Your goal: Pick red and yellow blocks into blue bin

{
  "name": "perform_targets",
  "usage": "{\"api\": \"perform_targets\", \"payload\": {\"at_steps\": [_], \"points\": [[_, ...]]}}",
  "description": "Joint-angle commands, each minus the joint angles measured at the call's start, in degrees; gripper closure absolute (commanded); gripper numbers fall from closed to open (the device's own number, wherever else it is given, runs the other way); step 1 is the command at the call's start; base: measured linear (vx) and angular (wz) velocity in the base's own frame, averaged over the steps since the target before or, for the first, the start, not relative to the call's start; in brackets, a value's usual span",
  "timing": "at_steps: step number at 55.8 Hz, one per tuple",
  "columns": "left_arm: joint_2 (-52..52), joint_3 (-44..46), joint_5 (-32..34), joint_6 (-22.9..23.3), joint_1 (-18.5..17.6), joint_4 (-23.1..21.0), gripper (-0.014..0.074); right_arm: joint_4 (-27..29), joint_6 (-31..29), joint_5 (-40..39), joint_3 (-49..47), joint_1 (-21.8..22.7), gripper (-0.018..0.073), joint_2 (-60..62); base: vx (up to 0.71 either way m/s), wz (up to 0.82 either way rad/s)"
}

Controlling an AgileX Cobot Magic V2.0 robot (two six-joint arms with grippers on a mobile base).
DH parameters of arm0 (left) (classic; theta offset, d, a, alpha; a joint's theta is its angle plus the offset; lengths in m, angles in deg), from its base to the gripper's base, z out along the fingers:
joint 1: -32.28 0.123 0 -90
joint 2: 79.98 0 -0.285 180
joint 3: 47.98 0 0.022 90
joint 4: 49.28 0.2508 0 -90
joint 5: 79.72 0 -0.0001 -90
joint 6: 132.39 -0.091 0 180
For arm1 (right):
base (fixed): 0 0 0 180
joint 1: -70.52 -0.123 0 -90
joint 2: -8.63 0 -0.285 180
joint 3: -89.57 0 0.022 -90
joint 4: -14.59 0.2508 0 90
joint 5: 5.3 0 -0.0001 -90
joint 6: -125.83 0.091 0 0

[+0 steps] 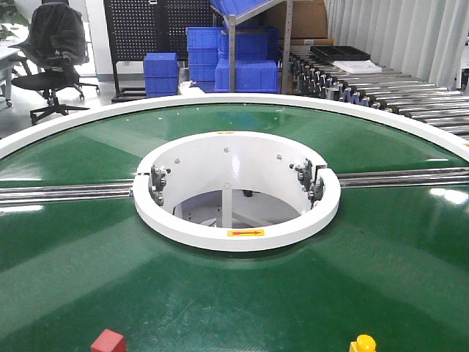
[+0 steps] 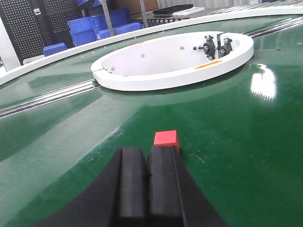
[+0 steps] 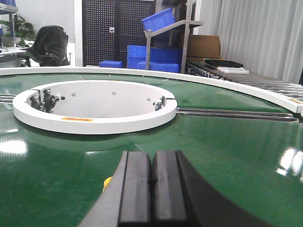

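Left tool [image 2: 148,163], jaws pressed together, sits low centre of its wrist view; the red cube [image 2: 166,139] lies on the green belt [image 2: 227,156] just above, slightly right. I'd open first, shift right, then descend. Right tool [image 3: 152,165] is likewise together (yellow block [image 3: 107,183] peeks lower left). Blue bin unseen on the table.

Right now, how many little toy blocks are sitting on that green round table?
2. The red block sits front left on the green table, just ahead of the left claw; the yellow block sits front right. Others may lie outside view.
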Motion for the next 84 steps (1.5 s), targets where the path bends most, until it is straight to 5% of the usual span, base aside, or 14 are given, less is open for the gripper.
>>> {"api": "perform_targets", "payload": {"at_steps": [1, 36, 46, 54, 60, 66, 72, 84], "points": [[-0.98, 0.88, 4.89, 0.32, -0.03, -0.32, 0.0594, -0.29, -0.12, -4.68, 0.32, 0.25, 0.0569, 0.45, 0.00, 0.00], [-0.98, 0.88, 5.55, 0.32, -0.03, -0.32, 0.0594, -0.29, -0.12, -4.68, 0.32, 0.25, 0.0569, 0.45, 0.00, 0.00], [-0.98, 1.64, 17.12, 2.57, -0.03, -1.31, 0.0594, -0.09, 0.13, -13.34, 0.17, 0.31, 0.0569, 0.45, 0.00, 0.00], [-0.92, 3.31, 30.76, 12.29, -0.03, -2.25, 0.0594, 2.08, 0.73, -23.26, -4.24, 0.31, 0.0569, 0.45, 0.00, 0.00], [-0.86, 10.57, 27.31, 13.11, -0.03, -2.21, 0.0594, 3.35, 0.25, -14.34, -14.53, 0.31, 0.0569, -1.22, 0.00, 0.00], [3.30, 21.46, 23.30, 9.05, -0.03, -2.21, 0.0594, 2.41, -2.93, -5.33, -27.78, 0.31, 0.0569, -7.70, 0.00, 0.00], [14.03, 34.40, 19.52, 3.28, -0.03, -2.21, 0.0594, 2.57, -3.35, 1.83, -40.80, 0.31, 0.0569, -17.63, 0.00, 0.00], [37.78, 53.61, 8.61, 2.86, -0.03, -2.26, 0.0594, 2.57, -3.31, 4.90, -56.75, 0.31, 0.0569, -35.46, 0.00, 0.00]]}}
